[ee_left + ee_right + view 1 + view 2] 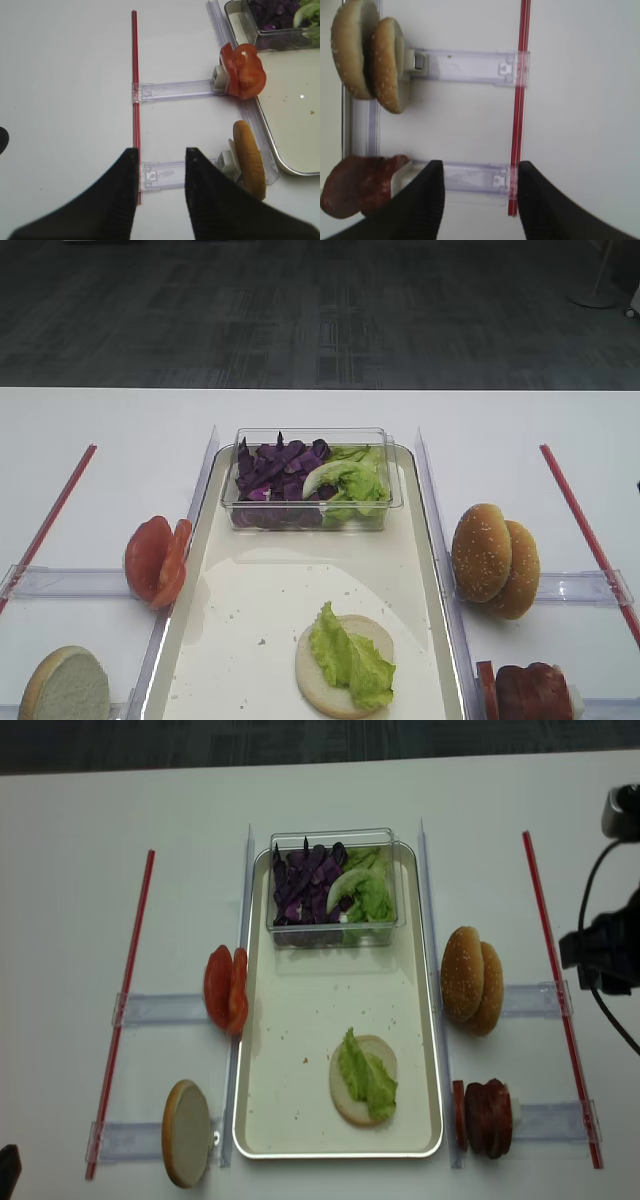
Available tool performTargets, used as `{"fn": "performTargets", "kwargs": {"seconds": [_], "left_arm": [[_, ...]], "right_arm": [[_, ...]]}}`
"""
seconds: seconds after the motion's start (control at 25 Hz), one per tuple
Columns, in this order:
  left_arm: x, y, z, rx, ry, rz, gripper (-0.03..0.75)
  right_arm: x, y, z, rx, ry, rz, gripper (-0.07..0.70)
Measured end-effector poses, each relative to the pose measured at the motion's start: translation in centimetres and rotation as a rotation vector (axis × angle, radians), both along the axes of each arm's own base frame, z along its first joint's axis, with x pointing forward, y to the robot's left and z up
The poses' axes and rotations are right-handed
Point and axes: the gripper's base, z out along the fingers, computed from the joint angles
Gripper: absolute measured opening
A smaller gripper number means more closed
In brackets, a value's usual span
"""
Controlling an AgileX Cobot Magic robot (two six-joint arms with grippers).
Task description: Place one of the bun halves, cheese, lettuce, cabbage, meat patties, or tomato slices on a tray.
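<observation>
On the tray (pixel 300 1120), near its front end, a pale bun half (pixel 362 1093) lying cut face up with a lettuce leaf (pixel 366 1078) across it. At the far end, a clear tub (pixel 335 925) holding purple cabbage (pixel 302 882) and more green leaves. Upright in holders beside the tray: tomato slices (pixel 227 990) and one bun half (pixel 187 1147) left, seeded buns (pixel 472 978) and meat patties (pixel 486 1117) right. Left fingers (pixel 124 182) apart, gripping nothing, above the white surface (pixel 65 90). Right fingers (pixel 434 192) likewise apart and bare.
</observation>
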Motion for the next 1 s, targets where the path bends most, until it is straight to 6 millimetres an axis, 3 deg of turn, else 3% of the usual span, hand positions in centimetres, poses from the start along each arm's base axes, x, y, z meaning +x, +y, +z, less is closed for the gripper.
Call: {"fn": "performTargets", "kwargs": {"seconds": [0.24, 0.44, 0.6, 1.0], "left_arm": [[0.0, 0.0, 0.0, 0.0, 0.0, 0.0, 0.223], [0.0, 0.0, 0.0, 0.0, 0.0, 0.0, 0.223], [0.0, 0.0, 0.0, 0.0, 0.0, 0.0, 0.223], [0.0, 0.0, 0.0, 0.0, 0.0, 0.0, 0.223]], "right_arm": [[-4.9, 0.1, 0.0, 0.007, -0.037, 0.012, 0.376], [-9.2, 0.2, 0.5, 0.007, -0.169, 0.039, 0.376], [-11.8, 0.2, 0.5, 0.008, -0.138, 0.054, 0.376], [-14.4, 0.2, 0.3, 0.014, -0.218, 0.04, 0.376]]}}
